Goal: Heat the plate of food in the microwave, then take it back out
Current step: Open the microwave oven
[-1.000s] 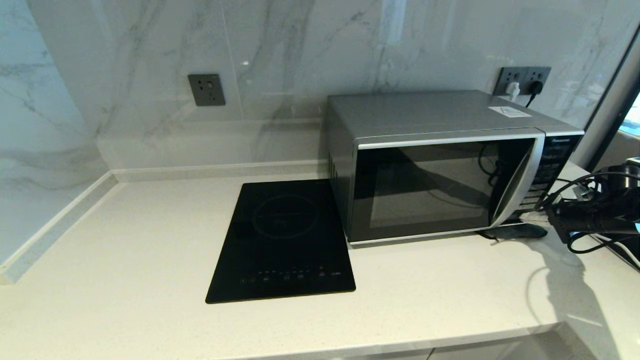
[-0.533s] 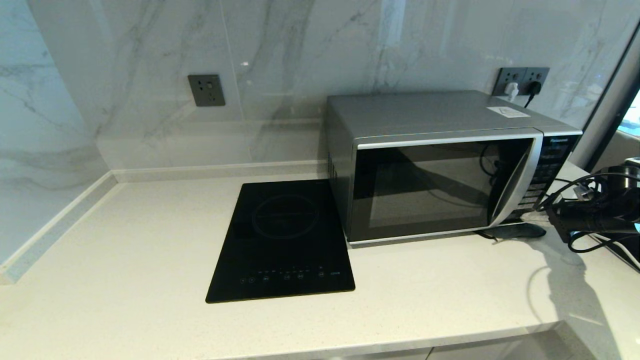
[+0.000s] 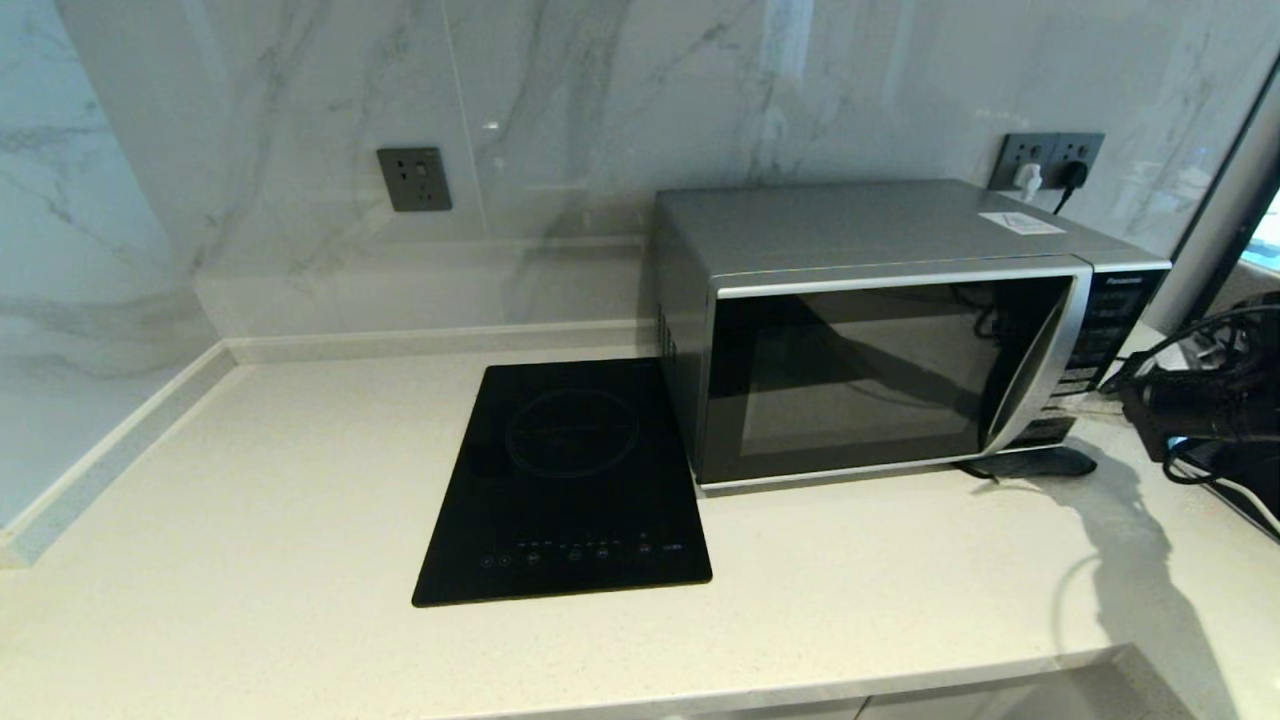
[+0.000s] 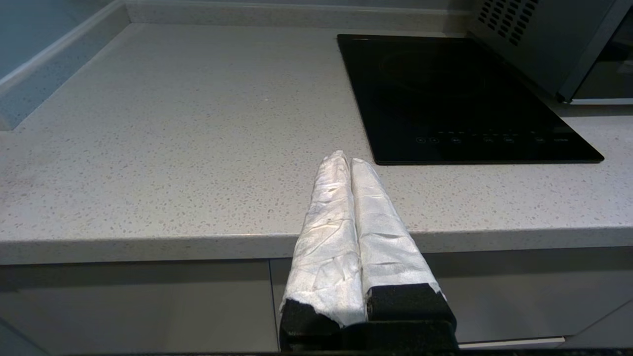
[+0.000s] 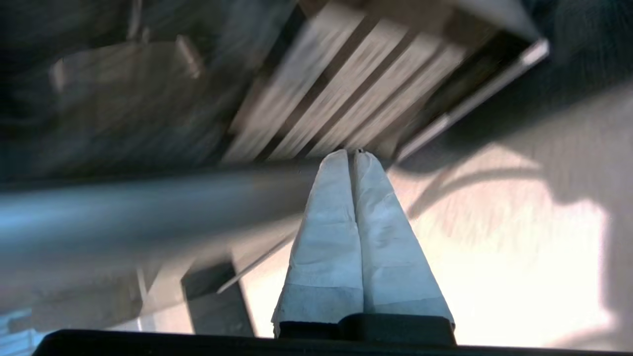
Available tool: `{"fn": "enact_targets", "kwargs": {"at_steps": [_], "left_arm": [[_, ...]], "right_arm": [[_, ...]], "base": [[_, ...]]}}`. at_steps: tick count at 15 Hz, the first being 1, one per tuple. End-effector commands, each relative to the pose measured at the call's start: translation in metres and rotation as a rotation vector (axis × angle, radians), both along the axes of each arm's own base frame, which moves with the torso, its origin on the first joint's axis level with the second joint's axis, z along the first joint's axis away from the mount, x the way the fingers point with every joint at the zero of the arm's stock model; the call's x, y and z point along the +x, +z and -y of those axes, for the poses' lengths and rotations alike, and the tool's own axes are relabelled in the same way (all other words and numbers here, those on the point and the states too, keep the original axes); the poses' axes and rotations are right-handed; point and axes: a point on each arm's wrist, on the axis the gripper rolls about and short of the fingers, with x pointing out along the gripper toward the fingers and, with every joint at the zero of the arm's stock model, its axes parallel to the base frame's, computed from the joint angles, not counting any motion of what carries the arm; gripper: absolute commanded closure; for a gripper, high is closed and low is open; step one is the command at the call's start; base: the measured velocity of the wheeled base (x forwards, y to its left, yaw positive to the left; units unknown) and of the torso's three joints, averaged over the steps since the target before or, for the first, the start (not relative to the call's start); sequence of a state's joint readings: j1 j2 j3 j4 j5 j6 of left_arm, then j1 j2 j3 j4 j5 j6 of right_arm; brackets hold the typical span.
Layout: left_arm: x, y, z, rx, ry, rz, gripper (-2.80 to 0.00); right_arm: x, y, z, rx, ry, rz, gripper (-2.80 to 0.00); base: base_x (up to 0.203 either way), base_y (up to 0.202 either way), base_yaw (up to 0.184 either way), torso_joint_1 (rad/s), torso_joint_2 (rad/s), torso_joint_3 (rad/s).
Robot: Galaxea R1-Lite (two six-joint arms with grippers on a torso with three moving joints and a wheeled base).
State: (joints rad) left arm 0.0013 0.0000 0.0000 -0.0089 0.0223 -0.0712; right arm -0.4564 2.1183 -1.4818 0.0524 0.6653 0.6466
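The silver-grey microwave [image 3: 880, 340] stands on the counter at the back right, its dark glass door closed; its vented side wall [image 4: 539, 44] shows in the left wrist view. The plate of food is out of view. My right arm [image 3: 1210, 410] hangs at the far right, beside the microwave's button panel [image 3: 1100, 340]. In its blurred wrist view the right gripper [image 5: 352, 155] is shut and holds nothing. My left gripper [image 4: 345, 159] is also shut and empty, held just in front of the counter's front edge, left of the hob.
A flat black induction hob [image 3: 570, 480] lies in the pale counter [image 3: 250, 500] just left of the microwave. Wall sockets [image 3: 1050, 160] with plugs sit behind the microwave, and another socket [image 3: 413, 179] is on the marble wall. Cables trail from my right arm.
My right arm has drawn back to the right and slightly upward, away from the microwave's panel. The microwave door stays closed.
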Motion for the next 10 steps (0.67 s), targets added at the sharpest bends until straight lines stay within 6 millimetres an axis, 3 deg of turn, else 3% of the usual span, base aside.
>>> {"fn": "enact_targets", "kwargs": {"at_steps": [1,7,10], "left_arm": [[0.0,0.0,0.0,-0.001,0.001,-0.001,0.0],[0.0,0.0,0.0,-0.001,0.001,-0.001,0.0],[0.0,0.0,0.0,-0.001,0.001,-0.001,0.0]], "right_arm": [[-0.044,0.055,-0.021,-0.037,0.0,0.081,0.0],[-0.171,0.138,-0.082,-0.169,-0.07,0.181,0.0],[-0.242,0.16,-0.122,-0.334,-0.135,0.221,0.0]], "base": [[0.0,0.0,0.0,0.0,0.0,0.0],[0.0,0.0,0.0,0.0,0.0,0.0],[0.0,0.0,0.0,0.0,0.0,0.0]]}}
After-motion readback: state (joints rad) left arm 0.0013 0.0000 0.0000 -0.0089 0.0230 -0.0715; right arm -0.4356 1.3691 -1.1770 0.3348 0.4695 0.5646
